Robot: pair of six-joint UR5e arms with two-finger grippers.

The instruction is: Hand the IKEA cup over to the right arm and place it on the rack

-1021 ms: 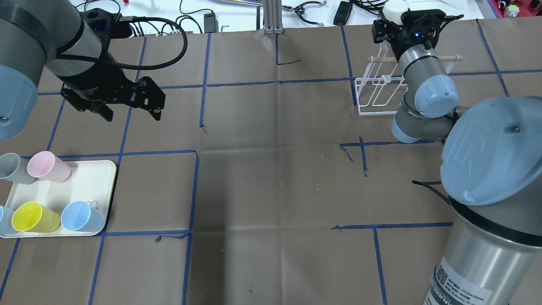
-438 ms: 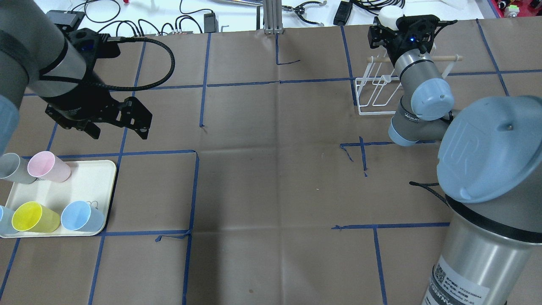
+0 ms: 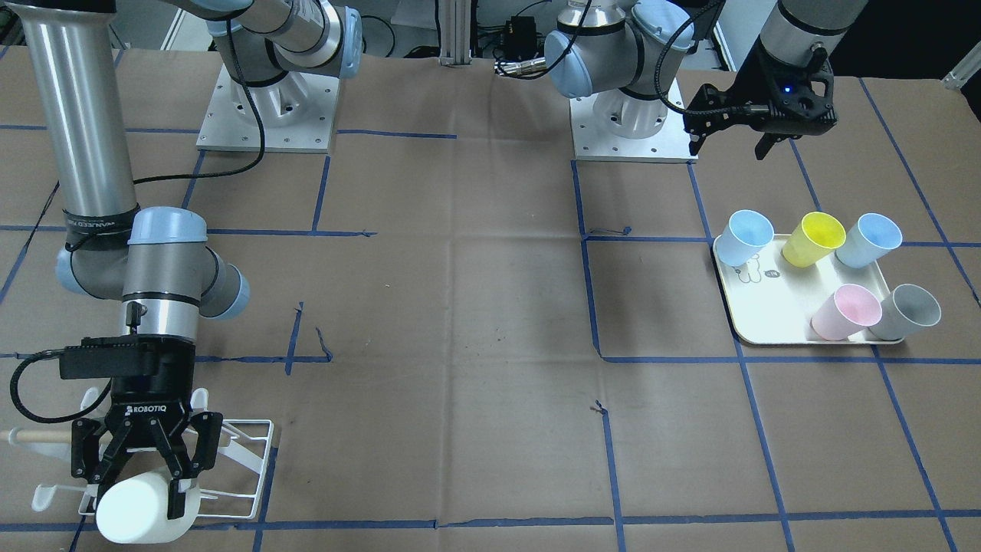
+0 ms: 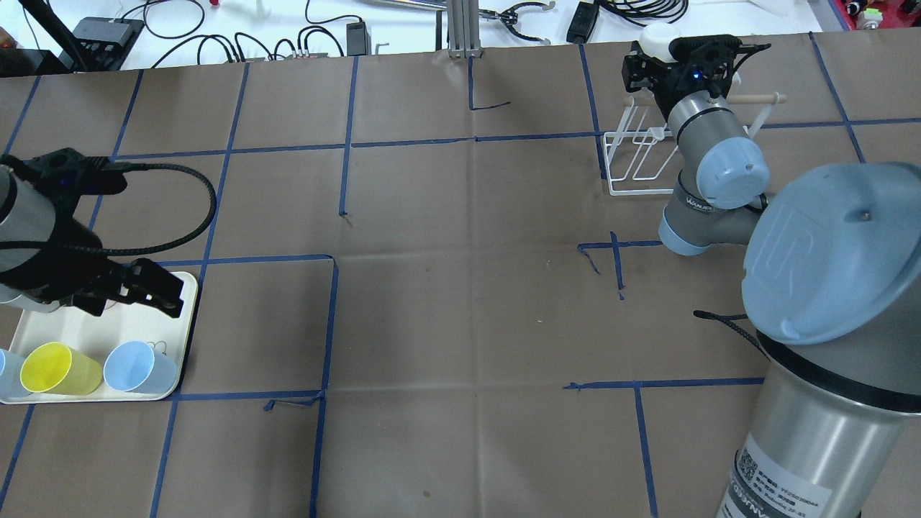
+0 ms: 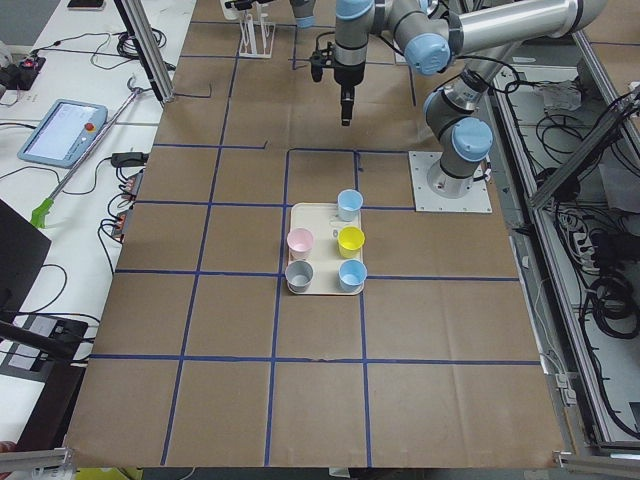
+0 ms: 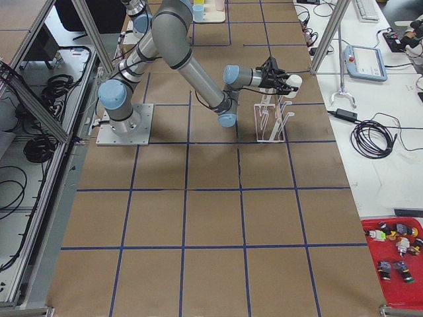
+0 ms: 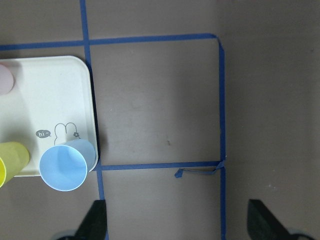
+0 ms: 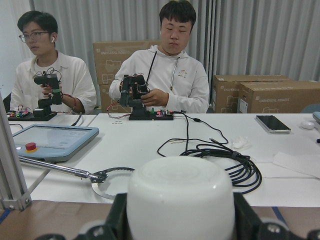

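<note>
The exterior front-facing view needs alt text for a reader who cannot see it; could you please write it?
The right gripper, at the picture's lower left, holds a white cup at a white wire rack on a brown table gridded with blue tape. At upper right, the open left gripper hangs near a cream tray carrying five pastel cups.

overhead: left end effector (image 4: 135, 302) hides pink cup (image 3: 845, 310) and grey cup (image 3: 906, 311) on tray (image 4: 86, 332) | leftmost blue cup (image 4: 6, 373) cut by left edge | white cup (image 4: 656, 34) mostly behind right end effector (image 3: 139, 493) | rack (image 4: 633, 162) right half behind right arm (image 4: 709, 144) | left wrist: yellow cup (image 7: 11, 162) cropped at left edge
</note>
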